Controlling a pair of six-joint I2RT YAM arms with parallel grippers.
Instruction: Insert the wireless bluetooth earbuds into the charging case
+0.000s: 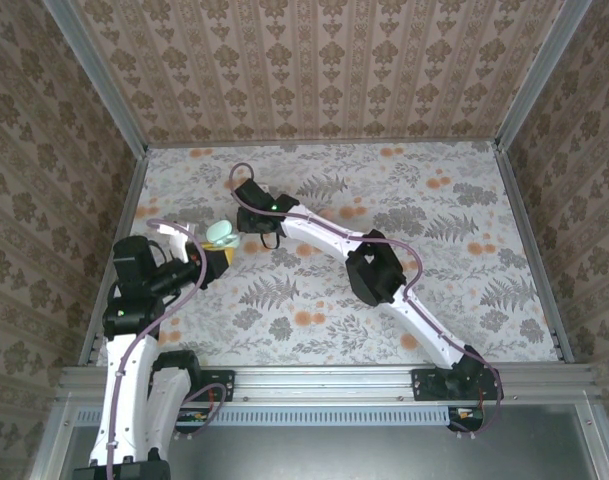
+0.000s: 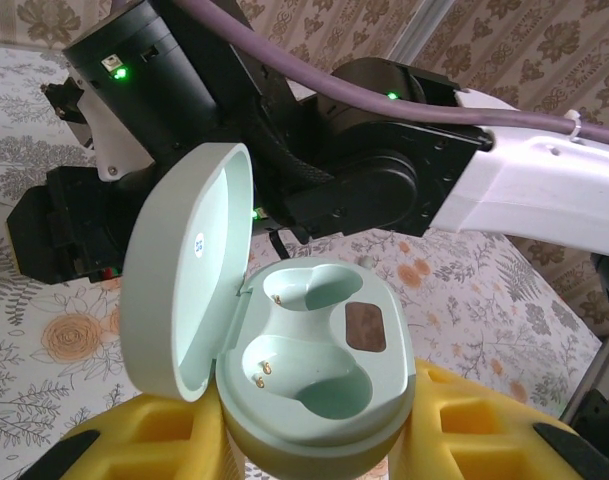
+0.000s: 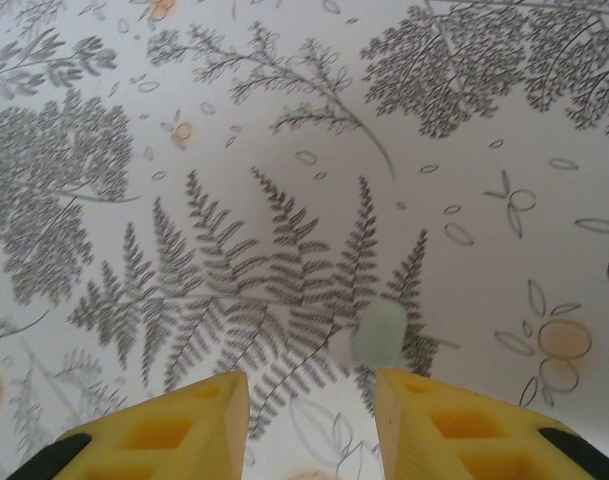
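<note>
The left tool [image 2: 314,445] is clamped on a mint-green oval plastic charging case [image 2: 379,375], with a yellow finger on each side of it. The case's round lid [image 2: 184,270] stands open to the left. Inside the case are two smooth hollows [image 2: 319,285], and both are empty.

The right tool [image 3: 309,385] hangs over the white worktop with grey fern prints [image 3: 284,150], its yellow fingers apart. A tiny pale green rounded earbud [image 3: 382,335] lies on the worktop right at the tip of one finger. It may be touching the finger, but the picture is too blurry to be sure.
</note>
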